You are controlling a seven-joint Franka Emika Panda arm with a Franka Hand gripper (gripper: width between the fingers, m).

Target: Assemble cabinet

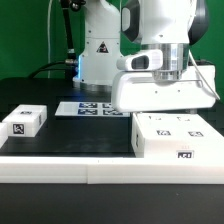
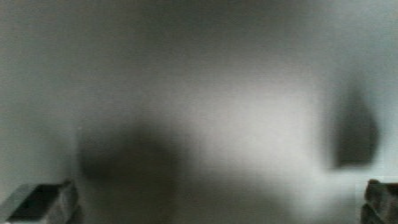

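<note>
The exterior view takes in the whole scene. The arm (image 1: 160, 30) reaches down on the exterior view's right, and its lower end is the gripper's large white hand. That hand sits just above and behind a lower white box (image 1: 175, 138) whose top and front carry black-and-white tags. A small white block (image 1: 25, 122) with two tags lies well apart on the exterior view's left. The marker board (image 1: 88, 107) lies flat between them, further back, before the robot's base (image 1: 100, 45). The fingertips themselves are hidden in this view.

The wrist view supplies what the exterior view lacks. The gripper (image 2: 214, 200) shows its two fingers (image 2: 45, 203) at opposite edges of the picture, spread wide. A blurred pale surface (image 2: 196, 90) fills everything between and beyond them, very near the camera, with a dark streak (image 2: 356, 135) on it. No tags or edges can be made out there. Contact between the fingers and that surface cannot be judged.
</note>
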